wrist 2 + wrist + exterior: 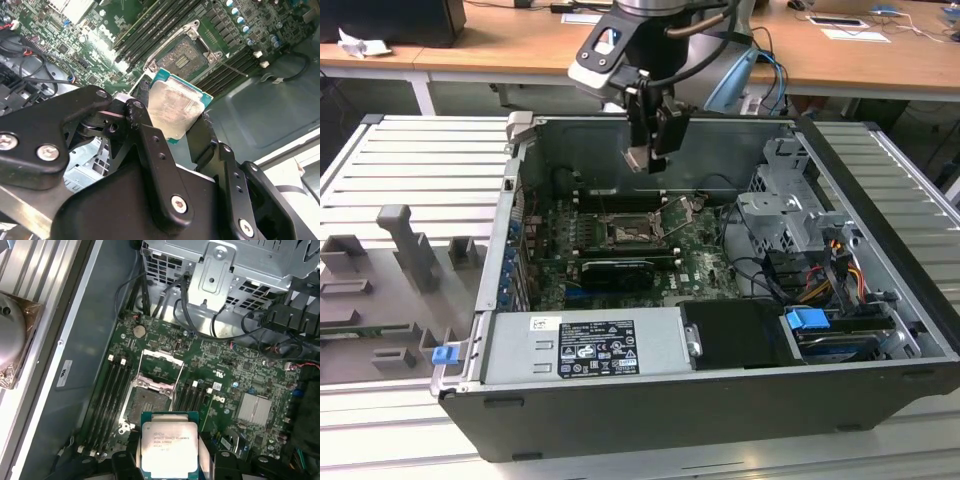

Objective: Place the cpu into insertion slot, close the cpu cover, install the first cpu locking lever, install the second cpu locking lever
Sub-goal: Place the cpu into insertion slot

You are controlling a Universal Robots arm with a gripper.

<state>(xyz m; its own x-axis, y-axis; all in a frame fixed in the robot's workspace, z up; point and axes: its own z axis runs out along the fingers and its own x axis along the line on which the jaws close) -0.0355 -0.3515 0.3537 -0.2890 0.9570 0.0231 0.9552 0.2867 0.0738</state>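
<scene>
My gripper (642, 155) hangs above the open computer case, shut on the cpu (637, 159). The cpu (175, 107) is a pale silver square chip with a teal edge, pinched between the black fingers (144, 107). Below it on the green board lies the insertion slot (623, 234), its dark pin field bare. In both wrist views the chip (169, 447) is held well above the socket (150, 402) (182, 55), not touching it. The cpu cover (160, 355), a thin silvery frame, is swung open beside the socket.
Long black memory slots (112, 390) flank the socket. A black card (612, 270) lies in front of it. A metal drive cage (785, 210) with cables fills the case toward the exterior view's right, and a power supply (585, 345) sits at the front. Grey fixtures (405, 245) stand outside the case.
</scene>
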